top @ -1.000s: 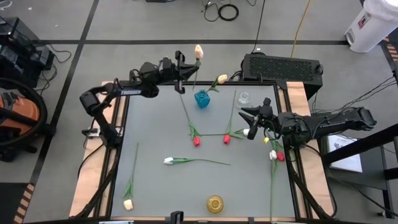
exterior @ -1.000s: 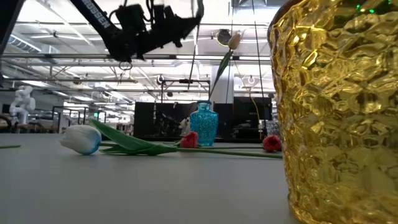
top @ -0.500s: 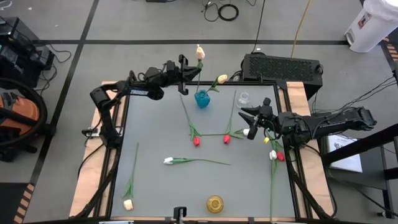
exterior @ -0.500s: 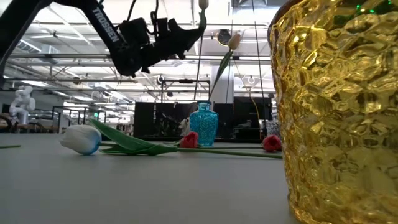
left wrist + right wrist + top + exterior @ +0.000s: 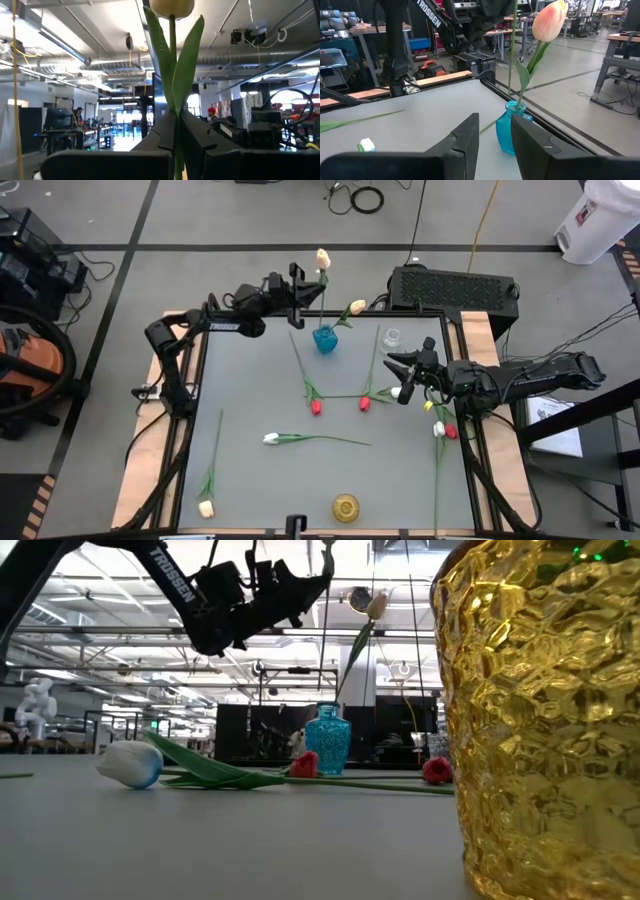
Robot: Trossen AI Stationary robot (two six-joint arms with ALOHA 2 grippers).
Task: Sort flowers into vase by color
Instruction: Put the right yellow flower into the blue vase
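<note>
My left gripper [image 5: 303, 290] is raised at the far side of the table, just left of the blue vase [image 5: 325, 338], and is shut on a cream tulip whose bud [image 5: 322, 258] stands above the fingers. One cream tulip [image 5: 357, 307] stands in the blue vase with its stem in the neck. My right gripper [image 5: 402, 376] is open and hovers at the table's right side, touching nothing. Two red tulips [image 5: 316, 407] [image 5: 364, 402], a white one [image 5: 270, 438] and a cream one [image 5: 206, 508] lie flat on the table. My left gripper pinches the cream tulip's stem between its two fingers where the leaves rise [image 5: 174, 135]. The fingers come tilted upward from the table's left and lie across the stem. The tulip is lifted clear and upright, with its bud [image 5: 171, 6] above and its bare stem [image 5: 321, 650] hanging toward the blue vase [image 5: 328, 737].
A small clear vase [image 5: 392, 337] stands right of the blue one, and a gold vase [image 5: 346, 506] sits at the near edge. More tulips [image 5: 440, 428] lie along the table's right edge. A black box [image 5: 455, 285] stands beyond the far edge.
My left gripper has carried the cream tulip a little toward the table's right, closer to the blue vase, staying shut on the stem. It dipped slightly midway and rose again. The tulip has stayed upright.
</note>
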